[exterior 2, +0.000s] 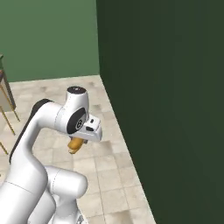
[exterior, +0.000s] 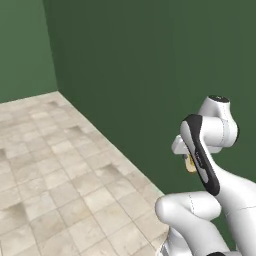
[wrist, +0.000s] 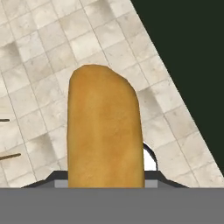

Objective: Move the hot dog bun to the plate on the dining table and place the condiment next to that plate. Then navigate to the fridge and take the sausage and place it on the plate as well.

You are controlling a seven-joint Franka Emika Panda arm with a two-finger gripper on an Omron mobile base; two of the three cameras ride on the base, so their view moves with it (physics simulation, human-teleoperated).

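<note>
One hot dog bun (wrist: 105, 131) is held in the end effector (exterior 2: 77, 143), which is closed on its lower part. In the hand view the bun stands up long and rounded, golden-tan, with a smooth, slightly grainy crust. In the right base view a small tan end of it pokes out under the white hand, high above the floor (exterior 2: 52, 92). In the left base view a little bit of it can be seen beside the dark arm link.

Bread like this is judged to be light and soft. It would likely be squashed by a hard squeeze, so a gentle hold around its middle or lower part seems best. It does not look slippery.

Around the arm, the floor is made of pale beige square tiles with darker patches. A flat dark green wall (exterior 2: 166, 109) stands close by on the right side. Thin wooden legs (exterior 2: 6, 109) of some furniture are seen at the far left edge. The bun is not yet on a plate.
</note>
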